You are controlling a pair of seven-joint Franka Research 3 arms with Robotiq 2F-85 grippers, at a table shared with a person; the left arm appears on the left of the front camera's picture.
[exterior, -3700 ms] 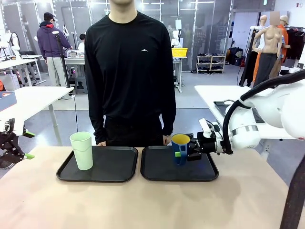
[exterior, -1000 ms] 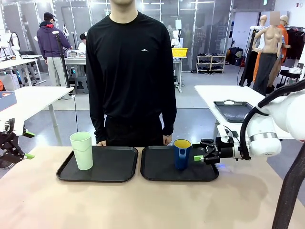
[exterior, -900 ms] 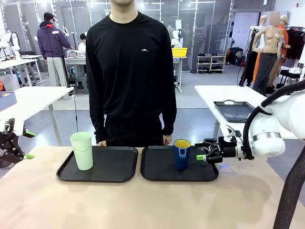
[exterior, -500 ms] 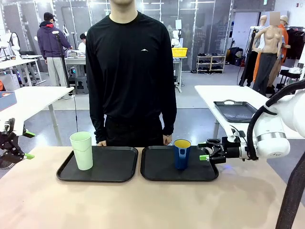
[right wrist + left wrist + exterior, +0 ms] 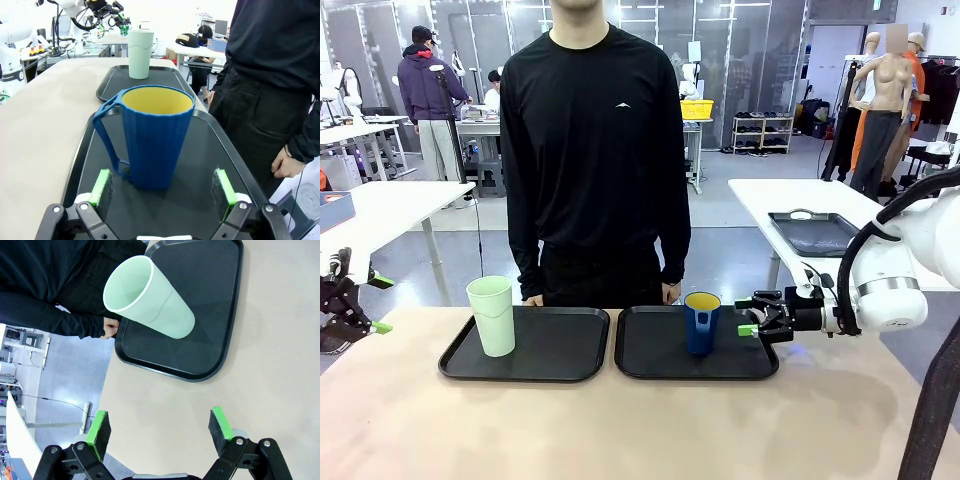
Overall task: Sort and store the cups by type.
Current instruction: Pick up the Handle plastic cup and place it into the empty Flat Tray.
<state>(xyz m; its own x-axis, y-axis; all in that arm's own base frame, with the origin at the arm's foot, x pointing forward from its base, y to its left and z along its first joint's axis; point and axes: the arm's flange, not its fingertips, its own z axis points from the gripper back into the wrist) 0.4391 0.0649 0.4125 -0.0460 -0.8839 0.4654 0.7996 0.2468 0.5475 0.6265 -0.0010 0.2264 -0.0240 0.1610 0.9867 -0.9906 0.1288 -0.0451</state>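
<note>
The sorting looks finished, or all but: each cup stands upright on its own black tray on the bench, and nothing is held. The mint tumbler stands at the left end of the left tray, near its left edge, and the wrist camera on that side looks across bare bench at it from outside the tray's rim. The blue mug, yellow inside, stands a little right of the middle of the right tray, about midway between the near and far edges, with its handle turned to the robot's side of the bench. The right gripper hovers over that tray's right edge, fingers spread and released, apart from the mug; in its wrist view the green pads flank the mug with a clear gap on each side. The left gripper sits off the left edge of the bench, likewise spread wide with nothing between its pads. The person stands at the far edge behind the trays, arms down and hands low by the rims, touching neither cup. Judging from this, one type sits per tray, so what may remain is only for the right arm to clear the tray.
</note>
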